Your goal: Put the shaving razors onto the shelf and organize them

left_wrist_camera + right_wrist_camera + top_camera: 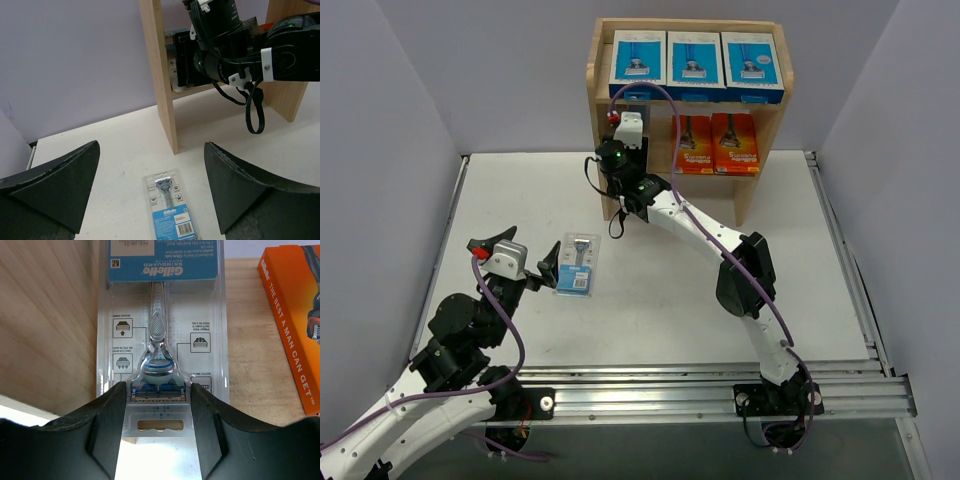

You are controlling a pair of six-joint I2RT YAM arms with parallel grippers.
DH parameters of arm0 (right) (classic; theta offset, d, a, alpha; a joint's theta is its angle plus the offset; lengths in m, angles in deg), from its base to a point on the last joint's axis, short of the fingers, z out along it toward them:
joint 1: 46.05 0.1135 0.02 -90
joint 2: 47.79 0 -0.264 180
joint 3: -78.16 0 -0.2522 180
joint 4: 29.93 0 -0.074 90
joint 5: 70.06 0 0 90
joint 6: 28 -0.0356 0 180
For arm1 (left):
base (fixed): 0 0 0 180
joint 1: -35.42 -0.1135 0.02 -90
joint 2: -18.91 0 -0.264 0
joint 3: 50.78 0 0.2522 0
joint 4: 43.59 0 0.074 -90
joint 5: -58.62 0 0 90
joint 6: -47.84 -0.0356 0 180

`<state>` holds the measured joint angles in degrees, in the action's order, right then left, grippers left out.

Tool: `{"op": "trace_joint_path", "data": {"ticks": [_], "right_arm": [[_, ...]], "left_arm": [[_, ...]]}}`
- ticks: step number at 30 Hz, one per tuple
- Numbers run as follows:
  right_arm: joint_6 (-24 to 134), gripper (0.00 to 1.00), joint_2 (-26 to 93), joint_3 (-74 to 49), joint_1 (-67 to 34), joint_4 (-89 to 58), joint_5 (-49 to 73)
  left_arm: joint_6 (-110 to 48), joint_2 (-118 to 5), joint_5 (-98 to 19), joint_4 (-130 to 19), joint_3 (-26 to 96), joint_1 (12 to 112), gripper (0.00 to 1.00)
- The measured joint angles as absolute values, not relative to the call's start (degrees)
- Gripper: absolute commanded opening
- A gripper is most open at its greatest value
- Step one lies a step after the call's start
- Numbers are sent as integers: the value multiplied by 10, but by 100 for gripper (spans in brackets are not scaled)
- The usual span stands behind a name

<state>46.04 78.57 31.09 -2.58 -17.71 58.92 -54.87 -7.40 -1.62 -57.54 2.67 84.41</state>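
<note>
Starting nearest the bases, the left tool [151, 150] hangs wide open over a razor card [170, 212] lying flat on the worktop [670, 300], so that one's not shelved yet. Further back, the right tool [159, 390] looks pinched on another card [162, 330] at the left of the middle tier of the shelf [595, 110], beside two orange boxes [715, 143]. Three blue boxes [695, 62] are lined up on top, so I'd call it mostly done.

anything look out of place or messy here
One clear razor card lies flat on the table in front of the open left gripper, the only pack in view off the shelf. The blue boxes and orange boxes on the shelf stand in straight rows; nothing looks damaged.
</note>
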Motion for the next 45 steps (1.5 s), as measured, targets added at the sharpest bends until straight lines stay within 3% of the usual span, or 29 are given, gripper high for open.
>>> {"op": "trace_joint_path", "data": {"ticks": [6, 11, 18, 35, 45], "right_arm": [[460, 37, 786, 312, -26, -177, 589], [460, 40, 786, 312, -26, -177, 589], [460, 63, 786, 316, -27, -177, 586], [455, 58, 787, 321, -34, -176, 583], [431, 62, 799, 323, -42, -165, 576]], "left_arm": [[-549, -74, -16, -575, 27, 845, 94], [-549, -72, -16, -575, 27, 845, 94], [-549, -70, -16, -575, 27, 845, 94], [-549, -66, -16, -575, 27, 845, 94], [-549, -63, -16, -575, 27, 848, 94]]}}
